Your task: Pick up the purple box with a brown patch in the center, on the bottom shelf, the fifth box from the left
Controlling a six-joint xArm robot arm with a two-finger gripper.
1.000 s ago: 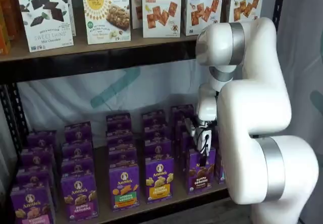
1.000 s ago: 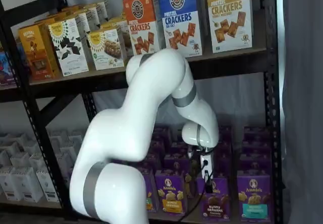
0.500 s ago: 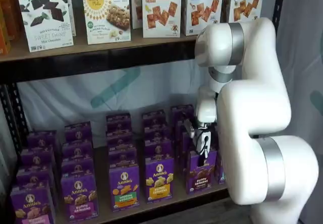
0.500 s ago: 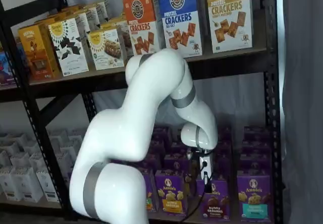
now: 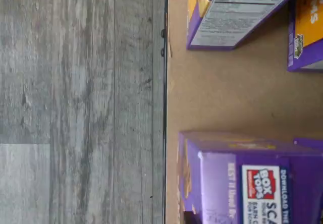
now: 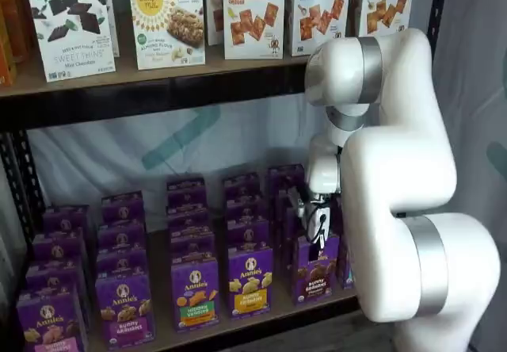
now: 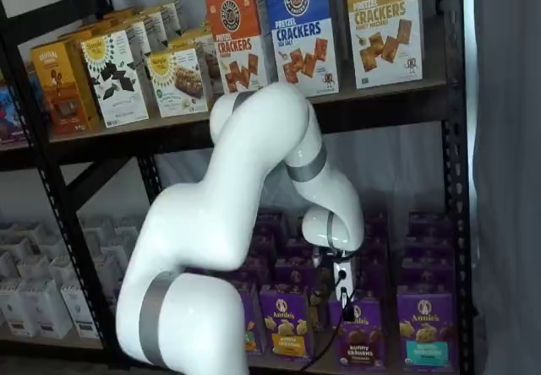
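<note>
The purple box (image 6: 314, 270) stands at the front edge of the bottom shelf (image 6: 261, 314), which serves as the counter here, in the front rank of Annie's cartons with more rows of purple cartons filed behind it; just to its left is the carton with yellow crackers (image 6: 250, 281), and to its right, in a shelf view, the one with a teal band (image 7: 426, 328). The white arm (image 6: 396, 177) reaches in from the right under the upper shelf (image 6: 150, 90) of cracker boxes and bends down, so that the pincer (image 7: 346, 297) hangs directly at the top of the target; that suits a grasp from above, since neighbours crowd its sides. The black fingers show only side-on, with a cable beside them, so I cannot tell whether they are spread or closed, nor whether they touch the carton. The wrist camera sees a carton top (image 5: 252, 178), bare shelf board and grey floor (image 5: 75, 103) beyond the edge.
</note>
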